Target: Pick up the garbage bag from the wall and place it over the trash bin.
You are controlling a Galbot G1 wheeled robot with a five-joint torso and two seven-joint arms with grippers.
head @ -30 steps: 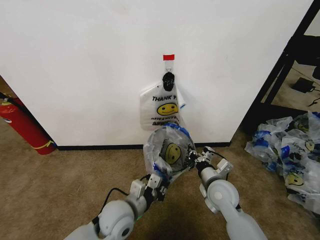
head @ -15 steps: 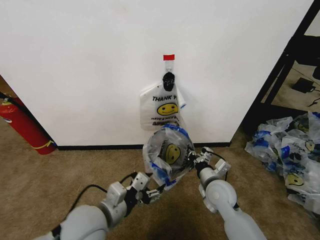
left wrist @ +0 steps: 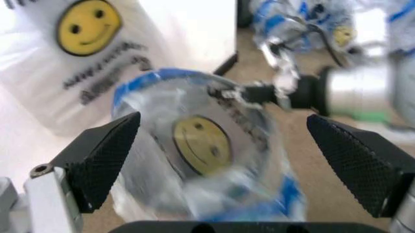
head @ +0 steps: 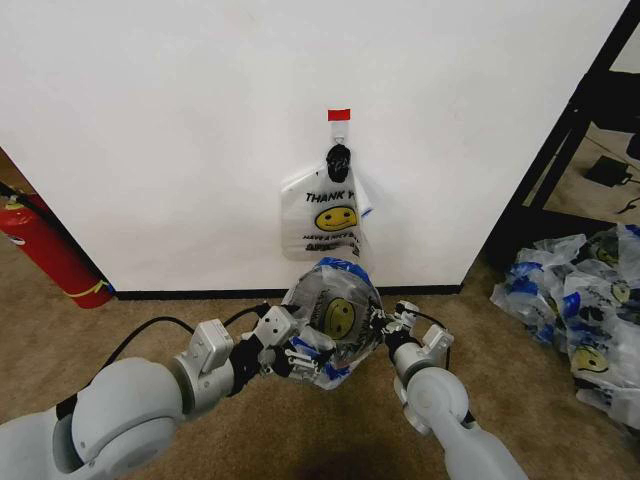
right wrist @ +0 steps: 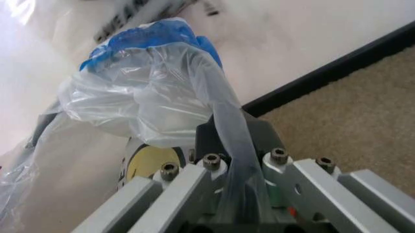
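Note:
The garbage bag (head: 335, 312), thin white plastic with a yellow smiley and blue trim, hangs spread between my two grippers just in front of the wall (head: 150, 120). My right gripper (head: 385, 325) is shut on a strip of its plastic (right wrist: 233, 145) at the bag's right side. My left gripper (head: 298, 352) sits at the bag's lower left with its pads (left wrist: 104, 155) wide apart and the bag (left wrist: 201, 145) between them, untouched. A second identical bag (head: 335, 215) hangs from the red-taped hook (head: 338, 116). The trash bin is out of view.
A red fire extinguisher (head: 45, 250) leans at the wall's left end. A pile of similar bags (head: 580, 300) lies on the carpet at the right, beside a black shelf frame (head: 570, 130). A black baseboard (head: 200, 294) runs along the wall.
My left arm swung out to the left and its gripper came back up to the bag's lower left edge. The bag sank slightly; the right gripper barely moved.

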